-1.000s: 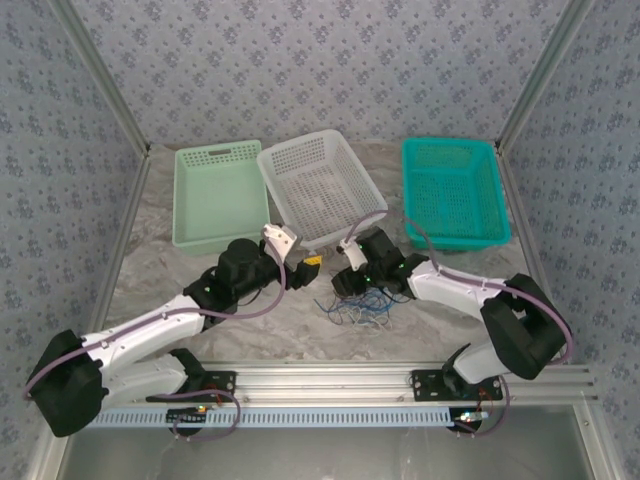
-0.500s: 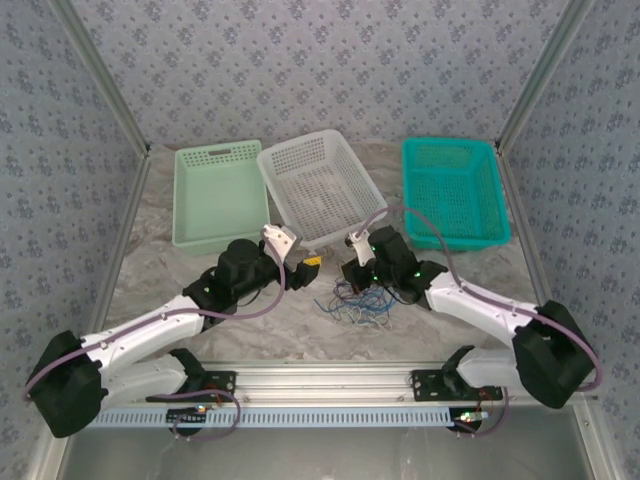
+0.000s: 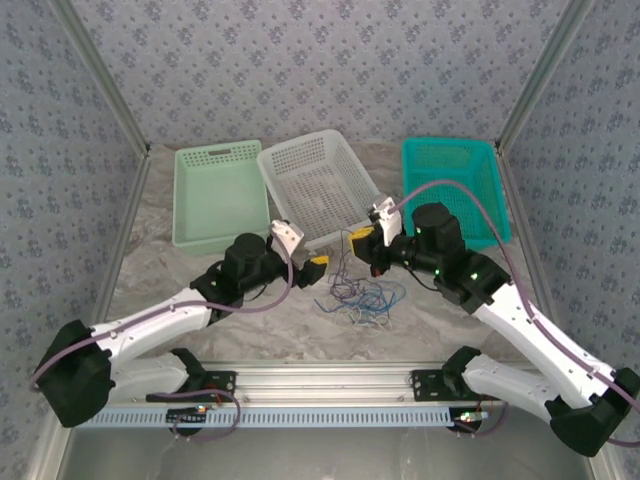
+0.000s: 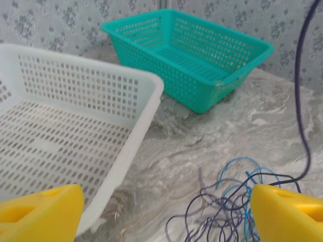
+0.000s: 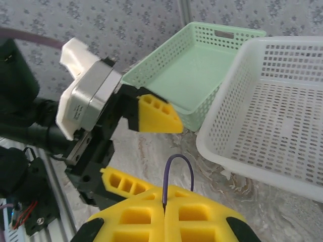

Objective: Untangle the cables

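A loose tangle of thin blue, dark and pale cables [image 3: 362, 299] lies on the marbled table between the two arms; in the left wrist view the cables [image 4: 237, 201] curl at the lower right. My right gripper [image 3: 366, 246] is raised above the pile and shut on a dark purple cable [image 5: 174, 174], whose loop sticks up from between its yellow fingers [image 5: 202, 217]; the strand [image 4: 299, 85] hangs down to the tangle. My left gripper [image 3: 318, 268] hovers just left of the pile, its yellow fingers [image 4: 40, 214] wide apart and holding nothing.
Three baskets stand at the back: a pale green basket [image 3: 219, 192], a white basket [image 3: 318, 185] tilted in the middle and a teal basket [image 3: 455, 190]. The white basket's near corner sits close behind both grippers. An aluminium rail [image 3: 330, 380] borders the table's near edge.
My right gripper has risen and swung back to the right, lifting a dark cable out of the tangle. The left gripper has edged slightly right toward the pile.
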